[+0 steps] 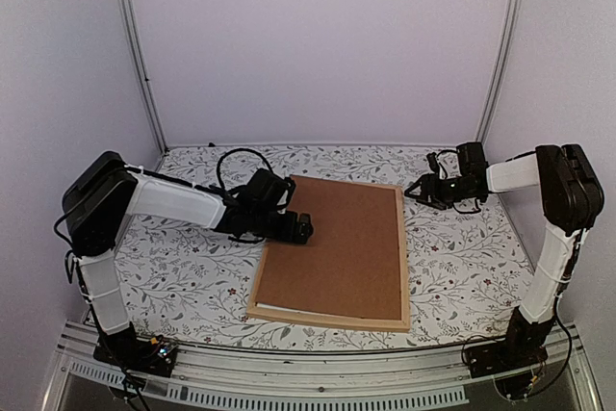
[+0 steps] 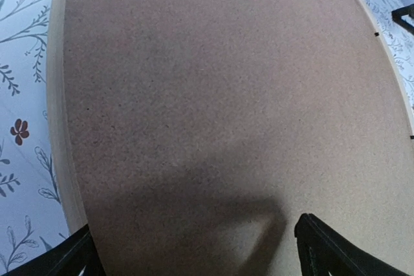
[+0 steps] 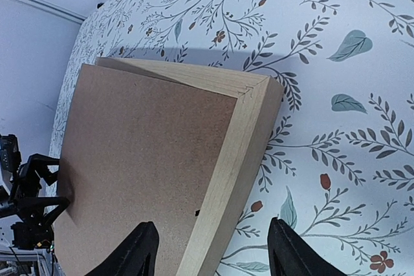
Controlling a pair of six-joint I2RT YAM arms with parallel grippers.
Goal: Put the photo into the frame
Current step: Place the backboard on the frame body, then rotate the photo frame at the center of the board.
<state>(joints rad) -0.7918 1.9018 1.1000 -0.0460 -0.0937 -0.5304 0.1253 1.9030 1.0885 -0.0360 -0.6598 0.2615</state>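
Note:
The frame (image 1: 332,319) of light wood bars lies flat in the middle of the table, with a plain brown backing board (image 1: 346,247) filling it. The photo is hidden. My left gripper (image 1: 303,230) hovers open over the board's left part, near the frame's left bar (image 2: 57,95). In the left wrist view its left finger is over the frame's left bar and its right finger over the board (image 2: 220,95). My right gripper (image 1: 416,190) is open beside the frame's far right corner. In the right wrist view its gripper (image 3: 210,250) stands astride the frame's bar (image 3: 239,153) without touching it.
The table (image 1: 462,267) wears a white cloth with a leaf and flower print. White walls with metal posts (image 1: 135,45) close in the back and sides. A thin white edge (image 1: 262,308) shows at the frame's near left corner.

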